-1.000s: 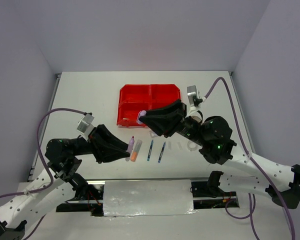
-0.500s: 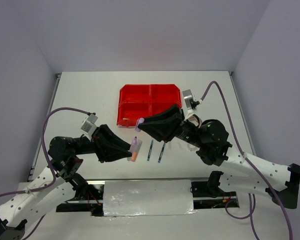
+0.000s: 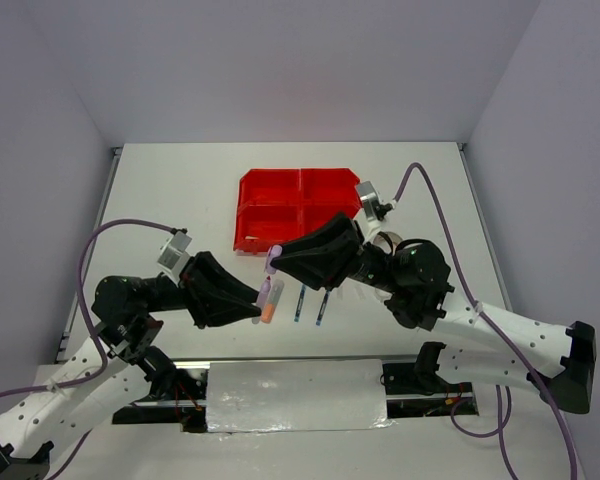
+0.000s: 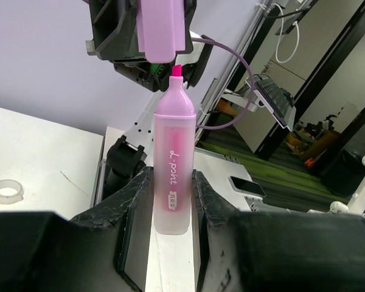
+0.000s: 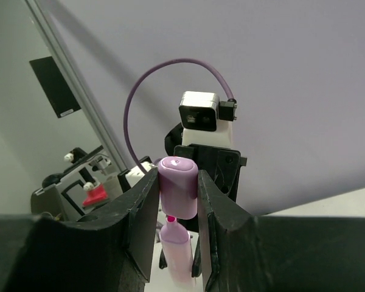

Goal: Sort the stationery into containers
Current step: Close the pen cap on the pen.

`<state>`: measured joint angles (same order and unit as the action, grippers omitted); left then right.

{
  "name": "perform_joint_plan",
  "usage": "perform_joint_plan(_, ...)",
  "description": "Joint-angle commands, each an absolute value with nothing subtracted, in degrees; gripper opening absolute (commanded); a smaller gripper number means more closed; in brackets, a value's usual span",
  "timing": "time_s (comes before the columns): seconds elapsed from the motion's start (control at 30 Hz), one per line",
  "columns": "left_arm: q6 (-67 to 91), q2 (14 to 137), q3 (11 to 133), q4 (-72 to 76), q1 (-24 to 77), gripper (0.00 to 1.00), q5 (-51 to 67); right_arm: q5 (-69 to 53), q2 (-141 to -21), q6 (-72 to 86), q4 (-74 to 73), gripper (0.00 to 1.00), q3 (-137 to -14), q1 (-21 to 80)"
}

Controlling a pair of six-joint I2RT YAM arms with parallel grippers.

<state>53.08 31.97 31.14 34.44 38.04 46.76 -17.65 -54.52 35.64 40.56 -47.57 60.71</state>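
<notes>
My left gripper (image 3: 261,298) is shut on the body of a pink highlighter (image 4: 172,164) and holds it upright, with the pink tip bare. My right gripper (image 3: 274,261) is shut on the highlighter's pink cap (image 5: 177,187), held just above that tip with a small gap between them. In the top view the cap (image 3: 274,259) hovers over the highlighter (image 3: 267,290), in front of the red containers (image 3: 300,205). An orange highlighter (image 3: 268,313) and two blue pens (image 3: 301,300) lie on the table below the grippers.
A clear tape roll (image 4: 6,192) lies on the table in the left wrist view. The right arm hides the table behind the pens. The red bins sit at the back centre of the white table (image 3: 180,200).
My right gripper has carried the cap left and towards me, until it sits over the highlighter's tip. My left gripper has barely moved.
</notes>
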Motion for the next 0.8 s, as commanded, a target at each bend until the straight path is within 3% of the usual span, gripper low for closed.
perform_joint_plan(0.0, 50.4, 30.9, 32.6, 35.2, 38.2, 0.0, 46.5, -19.1, -54.7, 36.6, 44.9, 0.0, -46.6, 61.0)
perform_joint_plan(0.77, 49.2, 30.7, 32.7, 33.8, 38.2, 0.0, 45.9, -19.2, -55.2, 38.1, 48.6, 0.0, -44.9, 61.8)
